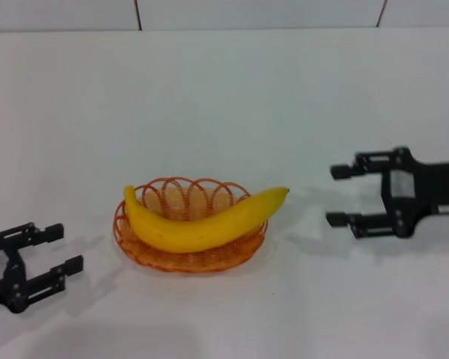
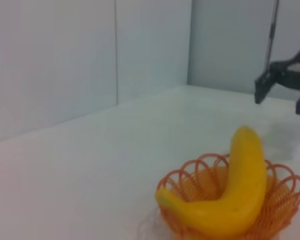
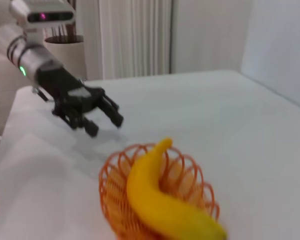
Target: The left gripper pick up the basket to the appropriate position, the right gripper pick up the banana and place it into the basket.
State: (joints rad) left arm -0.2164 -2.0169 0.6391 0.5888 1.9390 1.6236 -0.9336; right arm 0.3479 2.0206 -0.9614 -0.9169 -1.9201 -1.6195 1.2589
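Head view: the banana (image 1: 202,222) lies across the basket (image 1: 188,255) on the white table (image 1: 224,90), between the left gripper (image 1: 54,253) and right gripper (image 1: 346,196), both spread open and empty. Left wrist view: the banana (image 2: 230,197) fills the basket (image 2: 285,195). Right wrist view: the left gripper (image 3: 104,120) sits beyond the basket (image 3: 115,195), fingers apart

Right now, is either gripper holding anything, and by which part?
Nothing is held. The left gripper and right gripper are both open, apart from the banana, which lies in the basket.
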